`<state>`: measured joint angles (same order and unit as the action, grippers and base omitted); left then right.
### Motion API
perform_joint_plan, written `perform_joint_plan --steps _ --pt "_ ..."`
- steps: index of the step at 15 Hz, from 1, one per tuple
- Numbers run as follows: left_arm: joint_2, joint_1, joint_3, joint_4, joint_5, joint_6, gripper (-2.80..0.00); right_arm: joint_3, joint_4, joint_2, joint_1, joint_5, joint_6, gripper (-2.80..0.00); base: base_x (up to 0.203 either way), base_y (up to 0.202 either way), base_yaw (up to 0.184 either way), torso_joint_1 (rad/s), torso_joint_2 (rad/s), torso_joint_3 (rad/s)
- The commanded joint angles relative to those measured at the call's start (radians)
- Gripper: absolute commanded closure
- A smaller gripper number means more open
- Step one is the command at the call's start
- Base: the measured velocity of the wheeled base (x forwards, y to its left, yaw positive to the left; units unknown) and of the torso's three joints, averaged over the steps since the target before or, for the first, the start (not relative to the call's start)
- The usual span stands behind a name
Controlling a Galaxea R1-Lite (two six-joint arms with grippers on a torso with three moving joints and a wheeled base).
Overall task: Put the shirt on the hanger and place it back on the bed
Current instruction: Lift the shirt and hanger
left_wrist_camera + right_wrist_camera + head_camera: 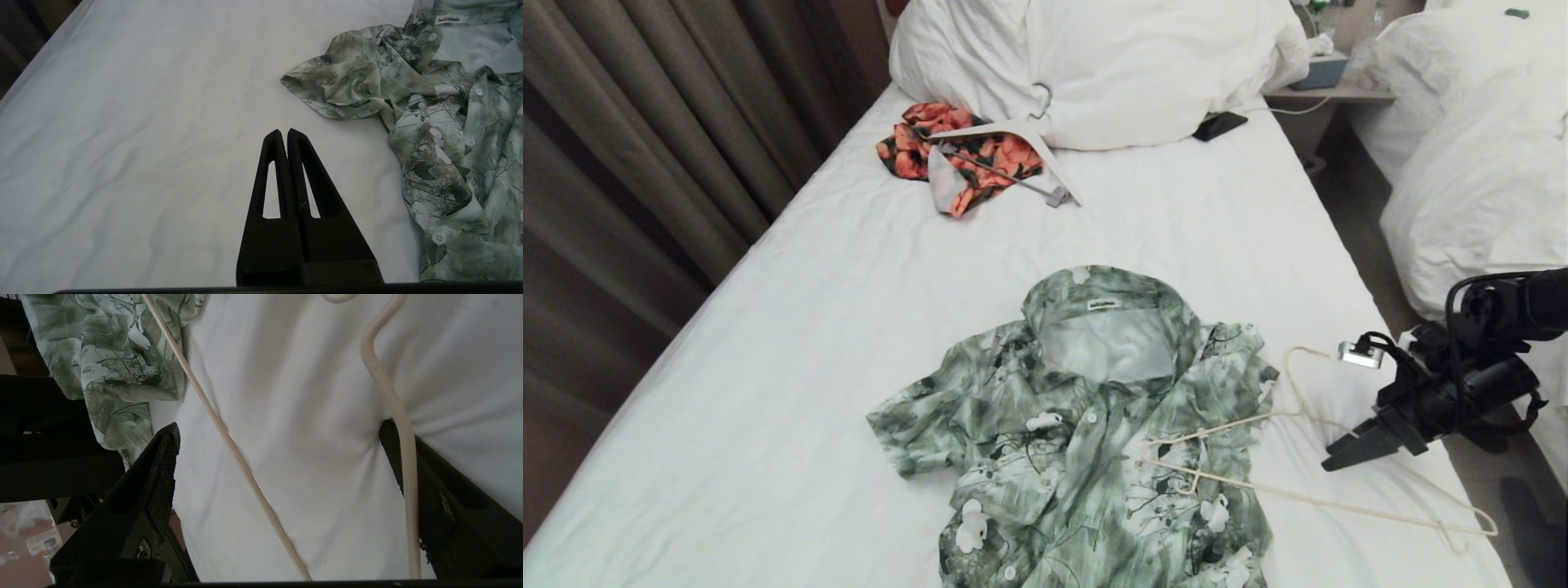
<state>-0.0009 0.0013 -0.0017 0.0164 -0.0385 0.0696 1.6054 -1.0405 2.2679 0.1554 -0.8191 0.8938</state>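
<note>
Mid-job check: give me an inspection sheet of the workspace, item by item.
Surface: long white-sheeted bed, lightly wrinkled.
Job's things: green leafy-print collared shirt lying flat, unhung; thin cream wire hanger partly on its right side, hook on the sheet.
Clutter: orange-and-black floral garment under a thick white clip hanger; dark phone-like object.
Grippers: right gripper jaws open, straddling the hanger; left gripper shut over bare sheet.
Cables: black cables on the right arm.
Surroundings: curtains, second bed.

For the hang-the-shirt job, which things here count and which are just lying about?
Job:
green shirt, flat on the bed
cream hanger, partly on the shirt
right gripper, open over the hanger
left gripper, shut, above bare sheet

Lying about:
orange floral garment
white clip hanger
pillows
black phone
</note>
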Motion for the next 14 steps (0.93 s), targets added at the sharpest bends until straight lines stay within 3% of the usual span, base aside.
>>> perform_joint_plan --steps 1,8,14 --pt "0.001 0.000 0.000 0.000 -0.001 0.001 0.00 -0.007 -0.007 -0.001 -0.007 -0.007 0.005 0.00 0.000 0.000 0.000 0.000 0.00 0.000" --pt "-0.001 0.000 0.000 0.000 -0.001 0.001 0.00 -0.030 -0.011 -0.058 0.043 -0.010 0.010 0.00 0.000 0.000 0.000 0.000 0.00 0.000" --pt "0.001 0.000 0.000 0.000 -0.001 0.001 0.00 -0.107 -0.013 -0.231 0.091 -0.011 0.039 0.00 0.000 0.000 0.000 0.000 0.00 0.000"
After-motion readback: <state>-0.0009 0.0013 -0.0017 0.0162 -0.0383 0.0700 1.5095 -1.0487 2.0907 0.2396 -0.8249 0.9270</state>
